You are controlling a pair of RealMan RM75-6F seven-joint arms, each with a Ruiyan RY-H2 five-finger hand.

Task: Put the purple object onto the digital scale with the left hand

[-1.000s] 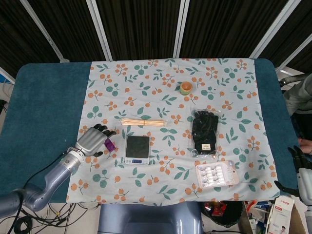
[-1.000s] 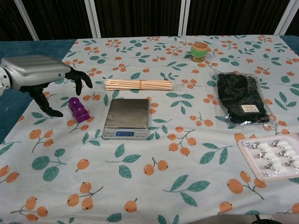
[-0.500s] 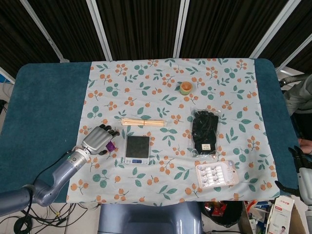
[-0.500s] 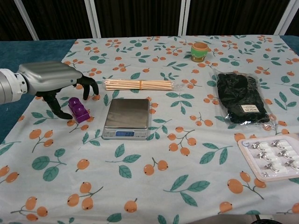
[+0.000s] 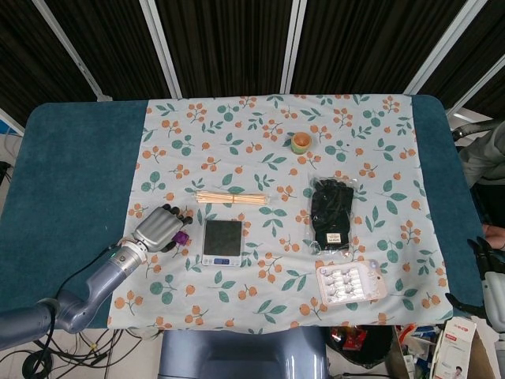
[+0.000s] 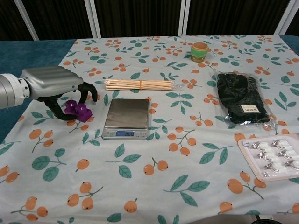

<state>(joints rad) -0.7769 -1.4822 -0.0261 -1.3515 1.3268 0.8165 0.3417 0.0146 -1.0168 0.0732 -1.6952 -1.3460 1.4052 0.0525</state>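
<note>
left hand (image 6: pixel 56 88) metallic, fingers curled around knobbly purple object (image 6: pixel 77 109)

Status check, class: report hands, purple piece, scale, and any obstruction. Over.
Left hand curled around purple object, not lifted. Digital scale bare, path clear. Right hand parked at table edge.

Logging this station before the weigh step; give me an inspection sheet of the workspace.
Surface: floral cloth over a teal table.
Job's things: purple object on the cloth, left of the scale; pan bare.
Clutter: sticks, small cup, bagged black gloves, blister tray.
Hands: left hand curled over the purple object, grip unclear; right hand at the table's edge, fingers apart.
Cables: black leads by the left arm.
Surroundings: dark slatted panels.
</note>
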